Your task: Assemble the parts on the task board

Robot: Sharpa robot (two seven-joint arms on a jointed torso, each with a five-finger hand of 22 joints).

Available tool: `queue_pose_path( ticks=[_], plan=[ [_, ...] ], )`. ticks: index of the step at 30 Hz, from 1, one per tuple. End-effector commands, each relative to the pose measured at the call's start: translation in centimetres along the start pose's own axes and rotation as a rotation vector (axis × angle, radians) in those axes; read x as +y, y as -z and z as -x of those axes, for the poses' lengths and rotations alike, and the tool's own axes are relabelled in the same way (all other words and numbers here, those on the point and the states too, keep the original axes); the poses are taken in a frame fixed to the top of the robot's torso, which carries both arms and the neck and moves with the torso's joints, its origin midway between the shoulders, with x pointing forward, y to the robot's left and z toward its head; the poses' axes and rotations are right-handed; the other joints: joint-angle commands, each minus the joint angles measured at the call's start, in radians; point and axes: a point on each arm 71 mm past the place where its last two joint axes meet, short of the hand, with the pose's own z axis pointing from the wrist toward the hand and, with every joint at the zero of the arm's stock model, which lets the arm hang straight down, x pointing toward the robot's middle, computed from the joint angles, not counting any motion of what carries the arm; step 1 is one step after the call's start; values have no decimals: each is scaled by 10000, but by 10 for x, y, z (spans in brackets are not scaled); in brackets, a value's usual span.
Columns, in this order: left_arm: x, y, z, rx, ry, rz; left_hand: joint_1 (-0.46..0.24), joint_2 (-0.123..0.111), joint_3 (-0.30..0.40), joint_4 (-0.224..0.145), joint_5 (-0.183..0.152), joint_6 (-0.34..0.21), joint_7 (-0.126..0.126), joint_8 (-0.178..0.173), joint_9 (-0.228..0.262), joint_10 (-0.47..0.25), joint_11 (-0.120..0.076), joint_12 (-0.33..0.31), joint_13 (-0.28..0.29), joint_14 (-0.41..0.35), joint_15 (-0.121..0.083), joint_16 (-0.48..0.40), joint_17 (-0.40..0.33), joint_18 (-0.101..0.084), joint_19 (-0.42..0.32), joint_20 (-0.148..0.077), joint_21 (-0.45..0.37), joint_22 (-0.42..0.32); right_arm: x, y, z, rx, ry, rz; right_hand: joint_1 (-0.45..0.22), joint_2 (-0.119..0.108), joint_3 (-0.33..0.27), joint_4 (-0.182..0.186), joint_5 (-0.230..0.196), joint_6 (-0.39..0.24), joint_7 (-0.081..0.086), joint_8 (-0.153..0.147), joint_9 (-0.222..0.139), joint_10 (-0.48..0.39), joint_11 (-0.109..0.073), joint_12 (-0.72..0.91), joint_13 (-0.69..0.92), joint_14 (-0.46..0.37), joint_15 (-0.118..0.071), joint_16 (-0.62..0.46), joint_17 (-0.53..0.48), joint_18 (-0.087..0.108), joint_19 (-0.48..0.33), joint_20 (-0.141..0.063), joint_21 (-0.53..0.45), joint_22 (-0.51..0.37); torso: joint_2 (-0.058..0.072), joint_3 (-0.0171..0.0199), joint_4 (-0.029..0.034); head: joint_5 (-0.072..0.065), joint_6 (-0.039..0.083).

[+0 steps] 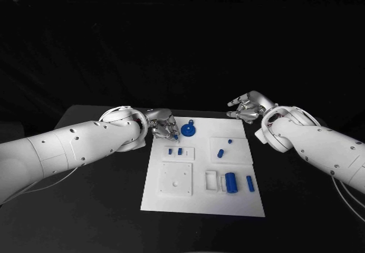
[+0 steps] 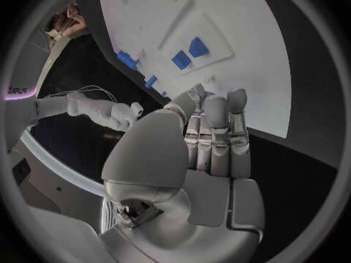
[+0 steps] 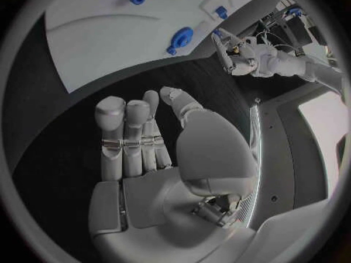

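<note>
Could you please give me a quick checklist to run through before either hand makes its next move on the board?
1. Left hand holds nothing: cannot tell; its fingertips sit at the task board edge by the round blue part, contact unclear.
2. Right hand free: ok, fingers apart, nothing in it, beyond the board's far right corner.
3. Board flat on the table: ok.
4. Blue cylinder and slim blue part still loose near the front: ok.
5. Two small blue parts sitting in their recess: ok.
</note>
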Motion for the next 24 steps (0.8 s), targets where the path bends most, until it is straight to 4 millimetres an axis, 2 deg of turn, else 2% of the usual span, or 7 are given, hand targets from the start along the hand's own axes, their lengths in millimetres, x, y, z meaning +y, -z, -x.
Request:
queue_pose_path(
  ticks=[1,2,5,12,21,24],
  plan=[
    [0,-2,0,97,-154,25,39,-30,-13,-20,23,14,84,48,11,-89,0,13,-6,29,48,-52,9,111,-70,-25,47,207,2,0,-1,6,15,118,-57,-78,64,18,35,84,3,-15,11,-11,-52,48,-9,-54,-23,-19,-7,117,487,-72,-56,840,-1,4,-3,34,13],
    [1,-2,0,101,-169,34,39,-30,-13,-20,23,14,84,48,11,-89,0,13,-6,29,48,-52,9,111,-70,-25,47,207,2,0,-1,8,13,123,-57,-78,64,18,35,84,3,-15,11,-11,-52,48,-9,-54,-23,-19,-7,117,487,-72,-56,840,-2,3,-1,103,-7],
    [2,-3,-1,176,-206,18,40,-32,-1,-26,31,14,86,46,10,-92,3,12,-6,22,50,-53,11,115,-78,-23,62,208,2,0,-1,8,10,129,-57,-78,64,18,35,84,3,-15,11,-11,-52,48,-9,-54,-23,-19,-7,117,487,-72,-56,840,4,1,-3,143,28],
    [0,-7,-6,295,-301,30,38,-32,17,-34,68,7,89,45,7,-99,8,12,-6,13,50,-55,12,117,-95,-23,84,208,2,0,-1,27,12,116,-57,-78,64,18,35,84,3,-15,11,-11,-52,48,-9,-54,-23,-19,-7,117,487,-72,-56,840,7,-10,-3,103,-2],
    [1,-9,-8,351,-291,58,54,-73,90,-106,111,-34,103,46,0,-124,27,13,-6,-50,65,-66,12,128,-166,-14,138,213,2,0,-1,52,7,109,-66,-82,58,11,37,88,3,-14,12,-18,-51,39,-30,-58,-23,-19,-11,118,485,-72,-84,835,-6,-1,13,85,-12],
    [1,-9,-9,350,-257,47,60,-69,113,-124,107,-51,105,44,-2,-139,34,13,-6,-80,68,-74,8,132,-199,-9,147,212,2,0,-1,54,5,107,-66,-82,58,11,37,88,3,-14,12,-18,-51,39,-30,-58,-23,-19,-11,118,485,-72,-84,835,-2,-3,1,105,-14]
  ],
)
